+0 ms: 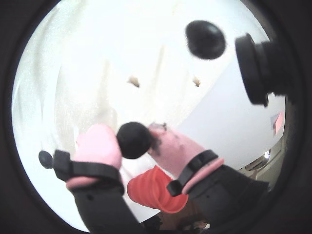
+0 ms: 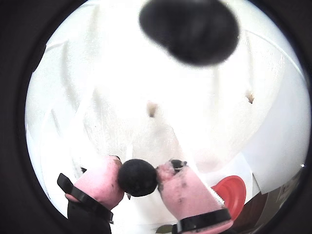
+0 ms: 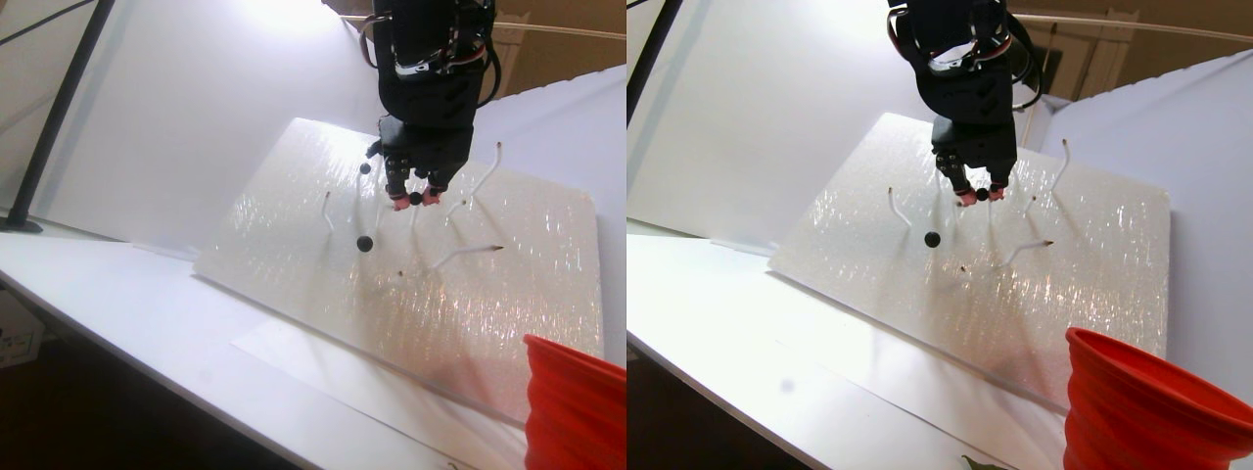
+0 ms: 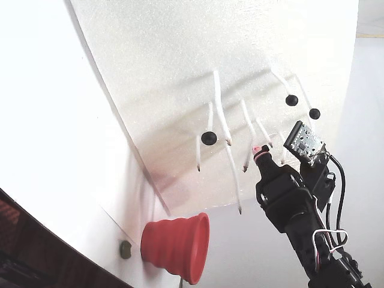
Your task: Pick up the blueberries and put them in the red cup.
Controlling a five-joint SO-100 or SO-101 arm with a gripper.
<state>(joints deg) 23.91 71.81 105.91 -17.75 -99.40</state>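
In both wrist views my gripper (image 1: 134,140) (image 2: 137,178) is shut on one black blueberry, pinched between two pink padded fingertips (image 1: 100,146). Another blueberry (image 1: 205,39) (image 2: 190,29) hangs close to the lenses. In the fixed view three blueberries (image 4: 209,138) (image 4: 291,100) (image 4: 314,113) sit on thin white stems rising from the foam board (image 4: 180,72), and the gripper (image 4: 259,150) is among the stems. The stereo pair view has the gripper (image 3: 416,199) just above the board, with a blueberry (image 3: 364,244) below and left of it. The red cup (image 4: 177,246) (image 3: 573,406) (image 1: 156,190) (image 2: 229,192) stands off the board's near edge.
Several bare white stems (image 4: 223,120) stick up from the board around the gripper. A small yellow-green blob (image 4: 125,249) lies on the white table beside the cup. A black pole (image 3: 54,117) stands at the far left of the stereo pair view.
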